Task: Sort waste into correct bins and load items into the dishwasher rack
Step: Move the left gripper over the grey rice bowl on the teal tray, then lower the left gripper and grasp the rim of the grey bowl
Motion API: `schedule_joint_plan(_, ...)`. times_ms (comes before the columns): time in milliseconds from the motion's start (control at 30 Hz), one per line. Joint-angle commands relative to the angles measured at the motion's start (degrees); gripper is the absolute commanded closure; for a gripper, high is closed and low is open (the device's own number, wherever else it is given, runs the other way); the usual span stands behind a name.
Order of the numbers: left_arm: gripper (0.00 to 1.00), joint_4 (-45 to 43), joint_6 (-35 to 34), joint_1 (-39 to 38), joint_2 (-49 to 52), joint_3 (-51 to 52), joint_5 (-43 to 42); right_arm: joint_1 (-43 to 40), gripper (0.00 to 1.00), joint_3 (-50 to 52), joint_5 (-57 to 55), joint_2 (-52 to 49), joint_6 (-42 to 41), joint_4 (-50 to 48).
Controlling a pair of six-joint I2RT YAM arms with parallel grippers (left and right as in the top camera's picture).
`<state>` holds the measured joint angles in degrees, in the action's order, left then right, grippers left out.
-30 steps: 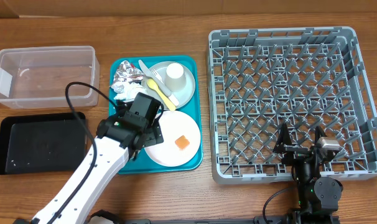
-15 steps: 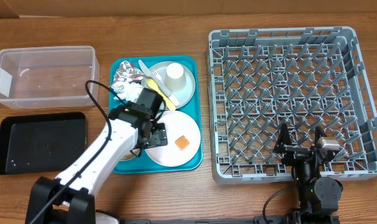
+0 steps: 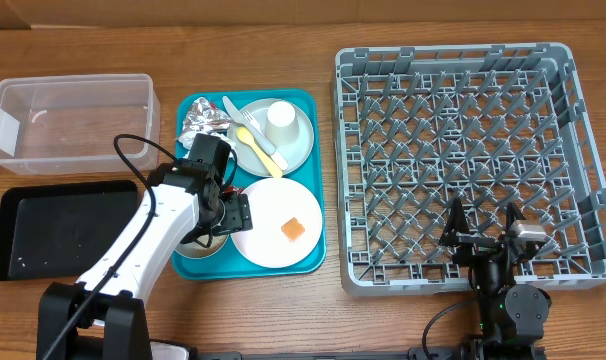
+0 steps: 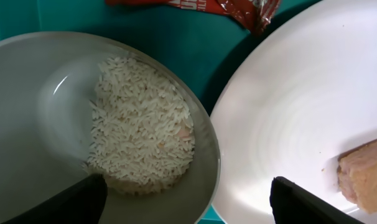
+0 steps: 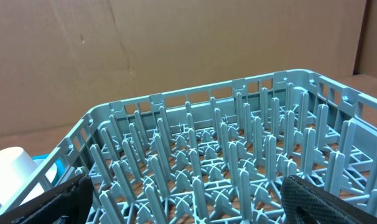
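Observation:
On the teal tray my left gripper hangs open, low over the small white bowl. In the left wrist view that gripper straddles the bowl's right rim, one finger over the rice, the other over the white plate. The orange food cube lies on that plate. The red packet lies just beyond the bowl. Foil ball, cup and yellow fork are at the tray's back, on and beside the grey-green plate. My right gripper stands open at the dishwasher rack's front edge.
The clear tub stands at the back left and the black tray in front of it. The teal tray lies between these bins and the rack. The right wrist view looks across the rack's pegs toward a brown cardboard wall.
My left gripper has come down lower over the bowl at the tray's front left corner. The right arm has not moved.

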<state>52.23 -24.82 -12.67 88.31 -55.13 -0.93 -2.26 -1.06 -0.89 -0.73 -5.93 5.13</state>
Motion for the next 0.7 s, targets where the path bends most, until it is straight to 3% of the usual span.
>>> schedule_joint_plan(0, 0.16, -0.1, 1.7, -0.3, 0.1, -1.2, -1.4, -0.2, 0.00, 0.6, -0.5, 0.6, 0.4, -0.4)
schedule_joint_plan(500, 0.18, -2.3, -0.9, -2.0, 0.1, 3.1, -1.5, -0.2, 0.00, 0.6, -0.5, 0.6, 0.4, -0.4)
schedule_joint_plan(600, 0.27, -3.0, -0.9, -2.0, 0.1, 3.1, -1.4, -0.2, 0.00, 0.6, -0.5, 0.6, 0.4, -0.4)
schedule_joint_plan(667, 0.39, -3.6, -0.4, -2.0, 0.1, 3.1, -1.5, -0.2, 0.00, 0.6, -0.5, 0.6, 0.4, -0.4)
